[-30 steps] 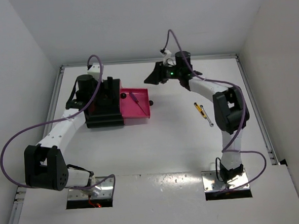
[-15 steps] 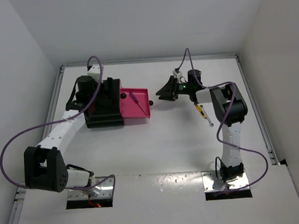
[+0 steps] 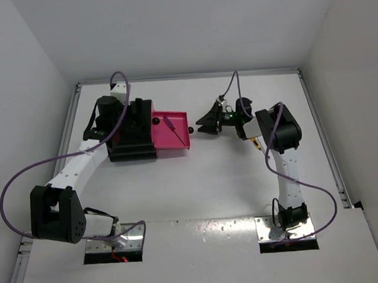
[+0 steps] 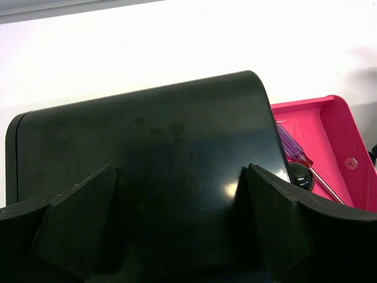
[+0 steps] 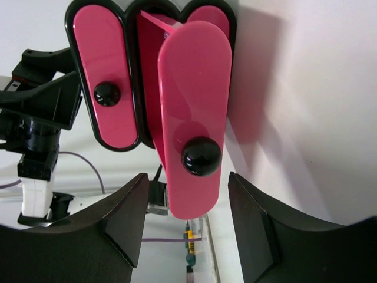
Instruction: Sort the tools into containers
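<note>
One pink drawer (image 3: 167, 144) juts right from the black cabinet (image 4: 147, 135), the purple screwdriver (image 3: 173, 129) lying in it. The left hand (image 4: 179, 172) gapes empty over the cabinet; the right hand (image 3: 199, 125), half open, empty, faces the drawer's knob (image 5: 201, 156).

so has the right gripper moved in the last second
Yes. In the top view the right gripper has come from farther back toward the near edge, and now sits level with the knob of the open pink drawer.
</note>
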Controlling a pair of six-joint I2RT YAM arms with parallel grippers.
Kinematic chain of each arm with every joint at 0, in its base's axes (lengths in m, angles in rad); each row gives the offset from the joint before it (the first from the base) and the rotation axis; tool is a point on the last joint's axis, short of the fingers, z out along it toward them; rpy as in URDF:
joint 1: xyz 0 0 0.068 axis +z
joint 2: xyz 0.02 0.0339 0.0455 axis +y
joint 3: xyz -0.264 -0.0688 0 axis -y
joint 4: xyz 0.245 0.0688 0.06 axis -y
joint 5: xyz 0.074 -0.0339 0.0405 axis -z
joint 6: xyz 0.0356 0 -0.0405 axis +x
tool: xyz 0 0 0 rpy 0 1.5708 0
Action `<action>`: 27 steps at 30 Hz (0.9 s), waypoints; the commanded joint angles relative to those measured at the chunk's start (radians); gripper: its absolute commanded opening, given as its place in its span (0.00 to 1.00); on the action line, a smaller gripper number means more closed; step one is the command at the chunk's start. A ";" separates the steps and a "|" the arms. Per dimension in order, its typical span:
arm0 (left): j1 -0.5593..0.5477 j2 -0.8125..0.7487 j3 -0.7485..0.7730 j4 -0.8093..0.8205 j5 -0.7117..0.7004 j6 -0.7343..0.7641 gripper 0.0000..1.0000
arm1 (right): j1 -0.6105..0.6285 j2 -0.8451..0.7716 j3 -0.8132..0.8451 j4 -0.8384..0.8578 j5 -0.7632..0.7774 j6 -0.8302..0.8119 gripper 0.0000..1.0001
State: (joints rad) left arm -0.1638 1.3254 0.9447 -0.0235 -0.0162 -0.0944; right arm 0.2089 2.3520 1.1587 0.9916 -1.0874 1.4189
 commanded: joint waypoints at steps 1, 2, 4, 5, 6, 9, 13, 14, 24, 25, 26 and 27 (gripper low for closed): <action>-0.003 0.026 -0.053 -0.191 0.010 -0.007 1.00 | 0.009 0.018 0.001 0.171 -0.029 0.080 0.57; -0.003 0.026 -0.053 -0.191 0.010 -0.007 1.00 | 0.009 0.018 0.010 0.183 -0.029 0.101 0.57; -0.003 0.026 -0.053 -0.191 0.010 -0.007 1.00 | 0.009 0.047 0.022 0.208 -0.040 0.121 0.57; -0.003 0.035 -0.053 -0.191 0.010 -0.007 1.00 | 0.018 0.056 0.033 0.223 -0.040 0.152 0.57; -0.003 0.035 -0.053 -0.191 0.010 -0.007 1.00 | 0.018 0.065 0.044 0.248 -0.040 0.167 0.57; -0.003 0.035 -0.053 -0.191 0.010 -0.007 1.00 | 0.029 0.093 0.064 0.259 -0.049 0.190 0.54; -0.003 0.035 -0.053 -0.191 0.010 -0.007 1.00 | 0.040 0.139 0.087 0.269 -0.058 0.227 0.50; -0.003 0.035 -0.053 -0.191 0.010 -0.007 1.00 | 0.050 0.139 0.087 0.278 -0.058 0.236 0.50; -0.003 0.044 -0.053 -0.191 0.010 -0.007 1.00 | 0.069 0.182 0.124 0.364 -0.058 0.320 0.45; -0.003 0.044 -0.053 -0.191 0.010 -0.007 1.00 | 0.069 0.193 0.134 0.390 -0.058 0.331 0.45; -0.003 0.044 -0.053 -0.182 0.010 -0.007 1.00 | 0.069 0.193 0.134 0.406 -0.058 0.344 0.45; -0.003 0.044 -0.053 -0.182 0.010 -0.007 1.00 | 0.069 0.205 0.145 0.418 -0.058 0.366 0.45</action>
State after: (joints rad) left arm -0.1638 1.3258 0.9447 -0.0227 -0.0162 -0.0944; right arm 0.2672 2.5351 1.2648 1.2537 -1.1465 1.7279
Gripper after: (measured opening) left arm 0.997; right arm 0.450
